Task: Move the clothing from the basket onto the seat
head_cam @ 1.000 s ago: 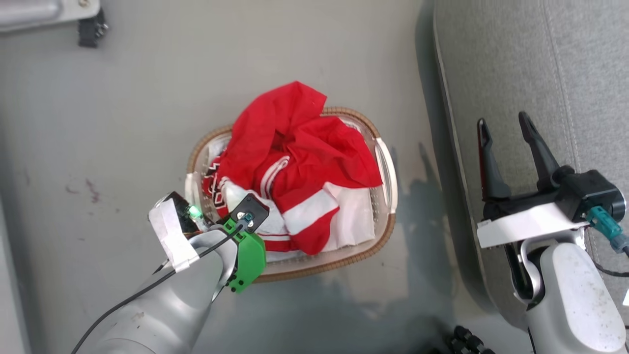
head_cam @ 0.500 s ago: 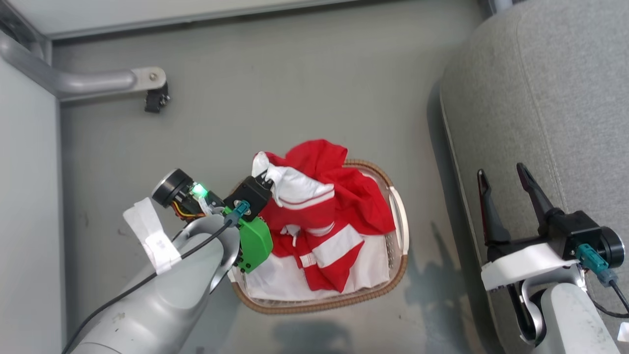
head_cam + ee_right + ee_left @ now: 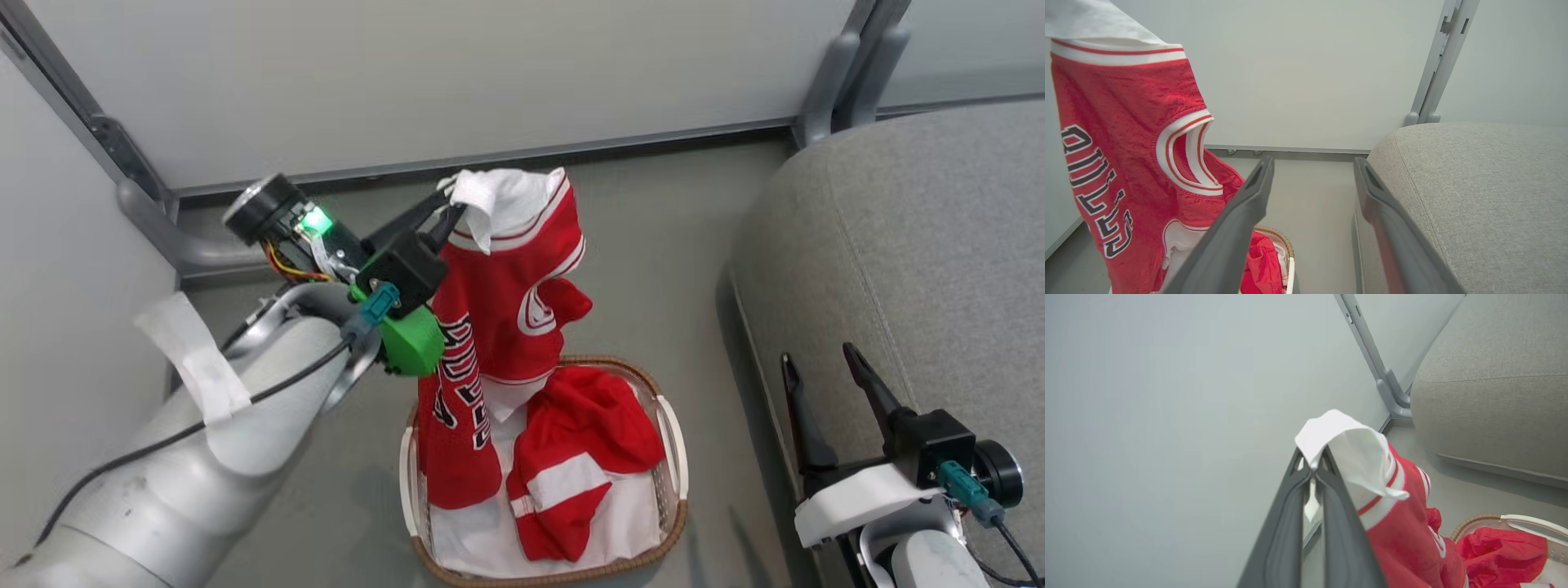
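My left gripper (image 3: 451, 209) is shut on the white edge of a red jersey (image 3: 498, 327) with black lettering. The jersey hangs high above the basket (image 3: 671, 457), its lower end still reaching down inside. In the left wrist view the gripper (image 3: 1312, 465) pinches that white band of the jersey (image 3: 1400, 539). A second red garment with a white band (image 3: 588, 465) lies in the basket on a white sheet (image 3: 482, 531). My right gripper (image 3: 816, 359) stands open and empty beside the grey seat (image 3: 922, 269). The right wrist view shows the hanging jersey (image 3: 1126, 163) left of the gripper (image 3: 1312, 165), the seat (image 3: 1474, 196) on the right.
A pale wall panel (image 3: 424, 73) with grey metal posts (image 3: 849, 73) stands behind the basket. A grey curved bracket (image 3: 163, 237) sits at the wall's foot on the left. Grey floor (image 3: 678, 245) runs between basket and seat.
My left gripper has risen, lifting the red jersey up out of the basket until it hangs. The head camera has tilted up, bringing the wall into view. The right gripper has stayed open.
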